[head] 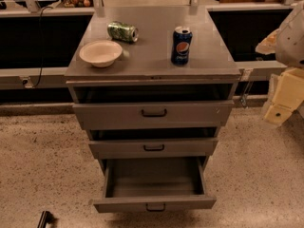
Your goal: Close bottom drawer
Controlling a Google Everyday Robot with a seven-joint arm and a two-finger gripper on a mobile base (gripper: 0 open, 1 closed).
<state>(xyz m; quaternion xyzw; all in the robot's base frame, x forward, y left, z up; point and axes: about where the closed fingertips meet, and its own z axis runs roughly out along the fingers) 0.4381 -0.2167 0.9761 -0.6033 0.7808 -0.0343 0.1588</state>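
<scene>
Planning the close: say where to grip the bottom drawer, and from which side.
Take the bottom drawer at its small dark pull handle, centred on the front panel, coming from the front; it stands pulled far out, so a straight push inward should do. The tool is at the right edge, not touching it.

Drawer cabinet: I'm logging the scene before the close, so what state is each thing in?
bottom drawer, pulled far out, empty
middle drawer, slightly open
top drawer, slightly open
Pepsi can, upright
green can, lying on its side
bowl, upright, empty
gripper, at the right edge, apart from the drawers
</scene>
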